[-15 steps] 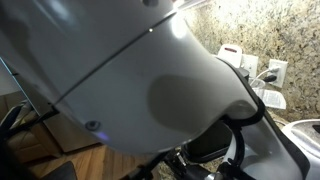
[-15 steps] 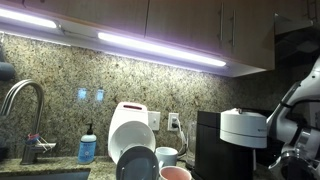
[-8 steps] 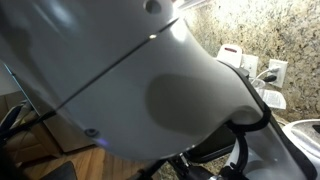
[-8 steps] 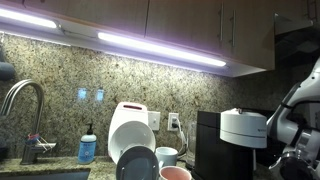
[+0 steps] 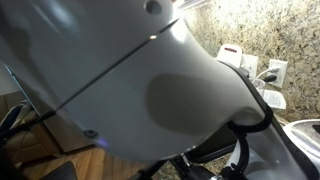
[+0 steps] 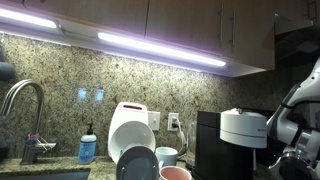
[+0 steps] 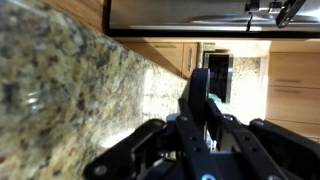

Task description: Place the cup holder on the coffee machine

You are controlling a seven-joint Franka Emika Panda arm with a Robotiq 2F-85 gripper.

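Beside the tall black coffee machine with its round silver-grey head, at the right edge of an exterior view, the claw stands closed, whereas the small round black cup holder is not discernible, leaving its bearing from the claw undetermined.

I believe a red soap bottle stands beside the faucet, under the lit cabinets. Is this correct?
Not quite: the soap bottle is blue, not red. It does stand beside the faucet, under the lit cabinets, as an exterior view shows.
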